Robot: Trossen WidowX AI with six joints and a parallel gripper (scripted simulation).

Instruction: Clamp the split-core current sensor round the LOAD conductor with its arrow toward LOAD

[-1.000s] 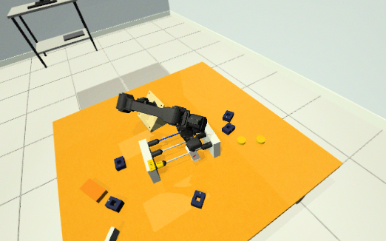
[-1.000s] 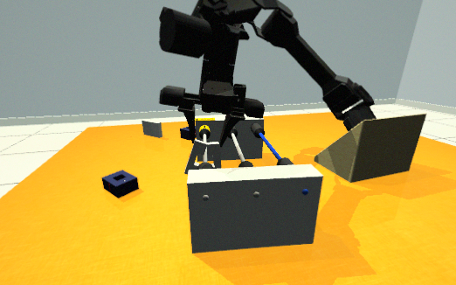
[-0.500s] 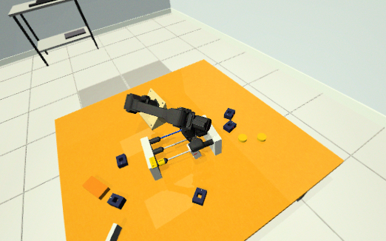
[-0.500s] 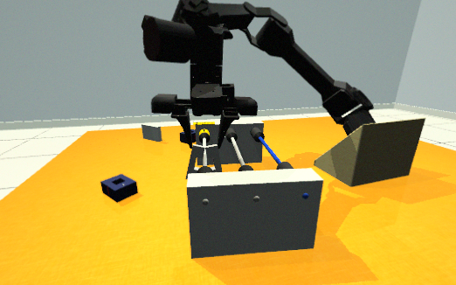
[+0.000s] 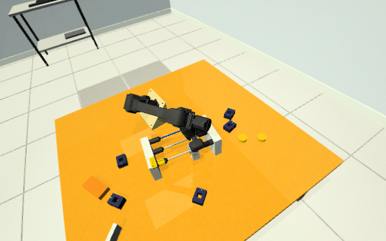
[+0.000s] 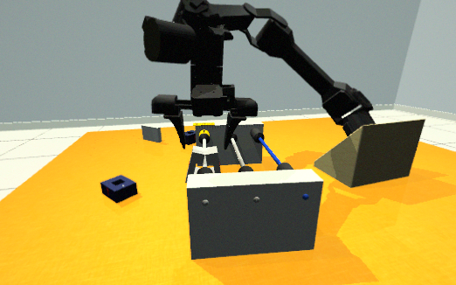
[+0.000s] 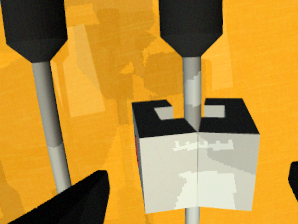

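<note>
The LOAD conductor (image 5: 178,155) (image 6: 204,142) (image 7: 192,75) is the pale rod with the yellow marker (image 5: 153,162) (image 6: 203,124) at one end. The split-core sensor (image 5: 195,155) (image 6: 205,150) (image 7: 220,165) straddles this rod from above, its white hinged back on top. Its two black halves spread apart downward on either side of the rod, so it is not latched. Red print shows on one side; the arrow's direction cannot be read. My gripper (image 6: 205,147) (image 7: 199,176) is open around the sensor, with a gap between each finger and its sides.
A middle pale rod (image 5: 176,143) (image 7: 47,105) and a blue rod (image 5: 170,134) (image 6: 269,150) run beside it between two end blocks (image 5: 147,151) (image 6: 255,218). Several navy blocks (image 5: 200,196) (image 6: 119,188), two yellow discs (image 5: 242,137) and an orange block (image 5: 95,186) stand around.
</note>
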